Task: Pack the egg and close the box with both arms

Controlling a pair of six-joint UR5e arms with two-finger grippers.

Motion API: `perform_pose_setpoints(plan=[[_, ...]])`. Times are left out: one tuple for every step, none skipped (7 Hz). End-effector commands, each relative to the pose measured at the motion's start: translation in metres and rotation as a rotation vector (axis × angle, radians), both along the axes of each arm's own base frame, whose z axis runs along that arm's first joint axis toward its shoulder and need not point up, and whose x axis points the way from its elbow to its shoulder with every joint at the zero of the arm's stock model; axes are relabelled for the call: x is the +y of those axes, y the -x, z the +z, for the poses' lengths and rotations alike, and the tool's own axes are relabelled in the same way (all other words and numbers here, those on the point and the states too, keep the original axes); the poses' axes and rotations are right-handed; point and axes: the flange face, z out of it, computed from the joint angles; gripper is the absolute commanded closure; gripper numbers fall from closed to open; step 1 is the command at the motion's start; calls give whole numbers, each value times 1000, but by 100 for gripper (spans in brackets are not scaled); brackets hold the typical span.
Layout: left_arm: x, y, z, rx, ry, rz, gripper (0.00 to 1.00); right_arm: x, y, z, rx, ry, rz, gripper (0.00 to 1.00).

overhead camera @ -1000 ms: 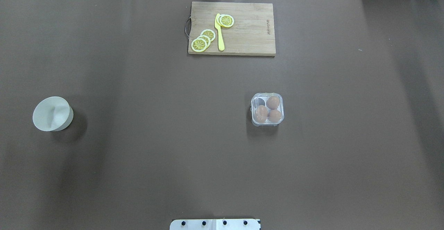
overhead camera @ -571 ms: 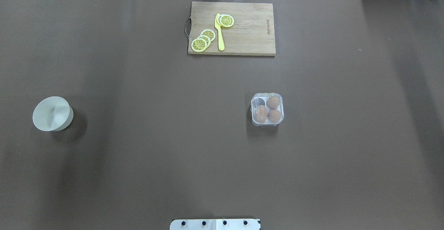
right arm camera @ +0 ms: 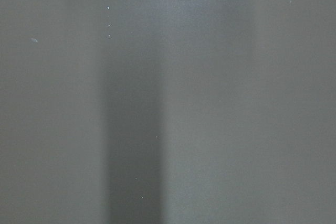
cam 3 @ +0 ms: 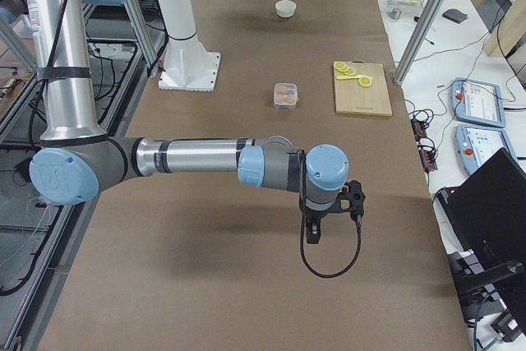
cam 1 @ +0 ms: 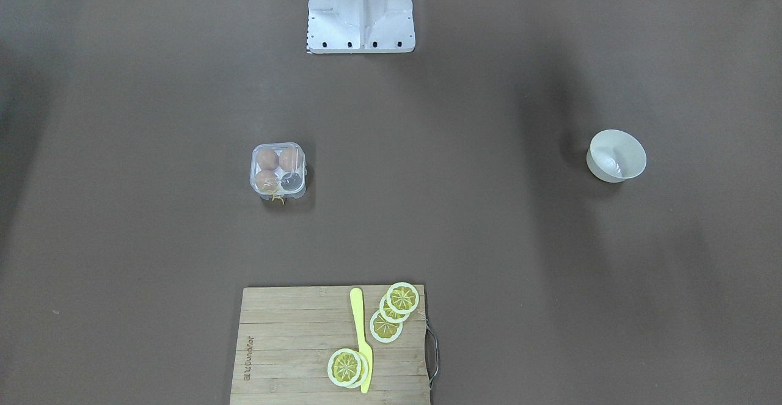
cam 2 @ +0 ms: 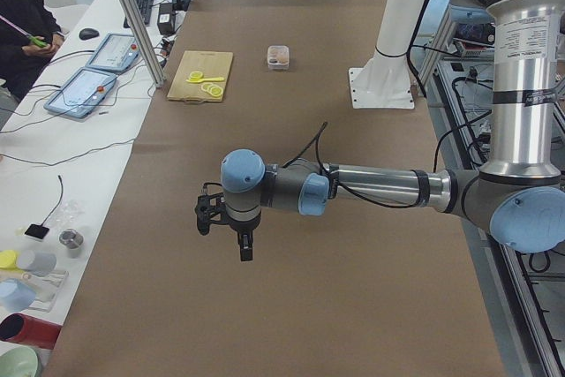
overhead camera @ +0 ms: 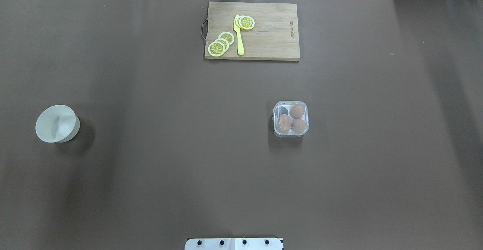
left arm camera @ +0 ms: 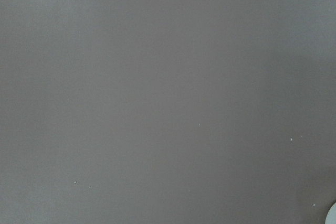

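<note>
No change since 1 s ago: box (overhead camera: 291, 118) holds 3 eggs (overhead camera: 297, 111), lid seems shut, task likely done. Grip of left claw (cam 2: 231, 234) and right claw (cam 3: 325, 223): empty; whether open or closed, cannot tell.

The small clear-plastic egg box (overhead camera: 290, 102) stands upright on the brown counter (overhead camera: 151, 174), a little right of the middle. Three tan-brown eggs (overhead camera: 297, 111) sit in its cells; the far-left cell (overhead camera: 282, 111) is empty. The left arm (cam 2: 371, 190) and the right arm (cam 3: 197, 156) stretch level, well apart from the box.

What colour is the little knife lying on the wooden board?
The knife is plain bright yellow; the exterior front-facing view shows it best.
</note>
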Motion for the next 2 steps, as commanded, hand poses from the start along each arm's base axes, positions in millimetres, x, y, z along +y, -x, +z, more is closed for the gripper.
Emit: perform_pose_setpoints(plan=[[0,0,0,0,0,0,1,1,0,1,2,2,0,0],[0,0,1,0,3,0,1,1,0,1,2,0,0,0]])
